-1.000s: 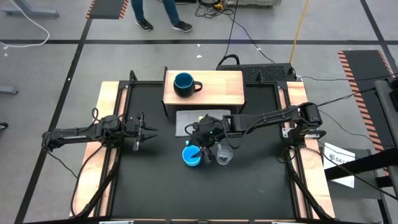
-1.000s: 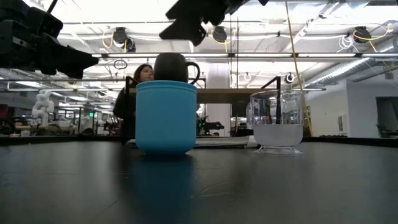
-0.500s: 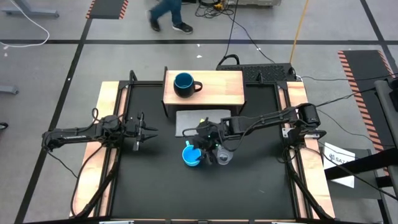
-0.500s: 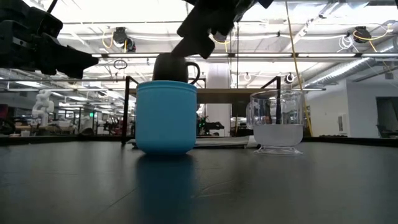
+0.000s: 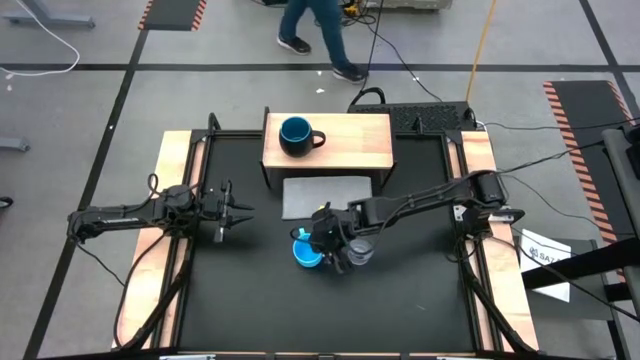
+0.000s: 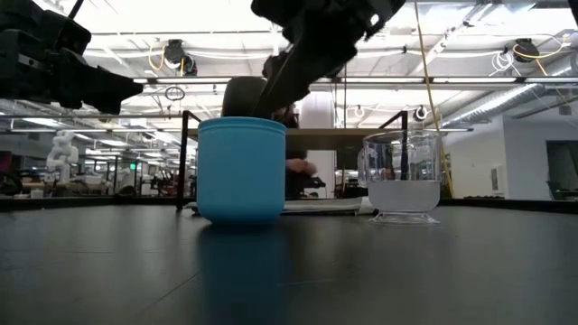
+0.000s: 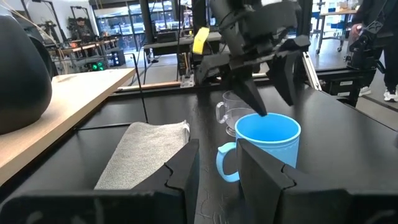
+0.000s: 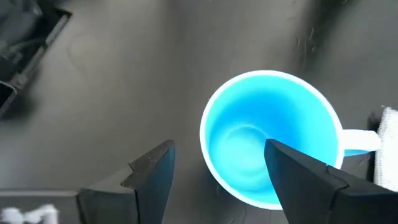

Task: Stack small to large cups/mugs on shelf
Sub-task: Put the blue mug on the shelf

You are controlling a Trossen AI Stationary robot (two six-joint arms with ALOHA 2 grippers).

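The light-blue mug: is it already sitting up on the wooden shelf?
No, the light-blue mug stands on the black table in front of the shelf, which holds only the dark navy mug.

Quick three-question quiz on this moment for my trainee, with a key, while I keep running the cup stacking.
1. True or false: the large dark navy mug already stands on the low wooden-topped shelf.
2. Which gripper is right above the medium light-blue handled mug? A) left gripper B) right gripper
3. Fill in: the small clear transparent cup stands on the ____, beside the light-blue mug.

Key
1. True.
2. B. Its fingers are open, one over the mug's inside and one outside the rim, not yet closed on it; the left gripper waits at the table's left side.
3. Black tabletop.
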